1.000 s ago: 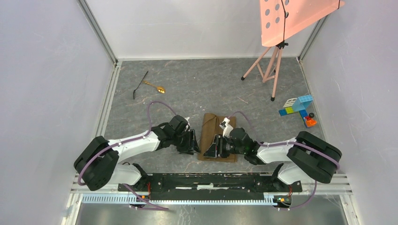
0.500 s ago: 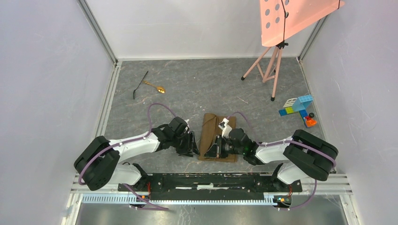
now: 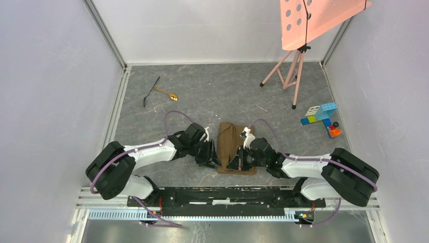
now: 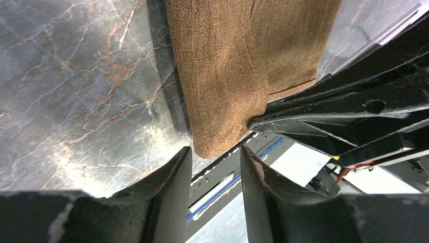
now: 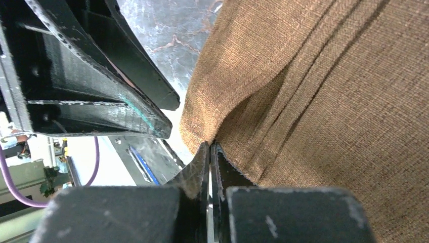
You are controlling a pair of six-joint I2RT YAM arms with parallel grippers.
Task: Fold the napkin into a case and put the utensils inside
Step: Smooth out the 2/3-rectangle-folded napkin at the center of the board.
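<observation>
The napkin (image 3: 233, 139) lies folded into a narrow brown oblong between my two arms. My right gripper (image 3: 234, 163) is shut on its near-left edge, and the cloth (image 5: 329, 101) puckers at the pinched tips (image 5: 210, 145). My left gripper (image 3: 214, 158) is open just left of that corner. In the left wrist view the rounded corner of the napkin (image 4: 227, 66) sits right in front of the open gap (image 4: 216, 157), not between the fingers. The utensils, a gold spoon (image 3: 169, 94) and a thin black one (image 3: 151, 91), lie crossed at the far left of the table.
A pink perforated panel on a tripod (image 3: 293, 71) stands at the back right. Coloured toy blocks (image 3: 321, 116) lie at the right. The black base rail (image 3: 227, 195) runs along the near edge. Grey walls close in both sides.
My right gripper has shut on the napkin's near-left edge. The left gripper has moved right, closer to the same corner, still open.
</observation>
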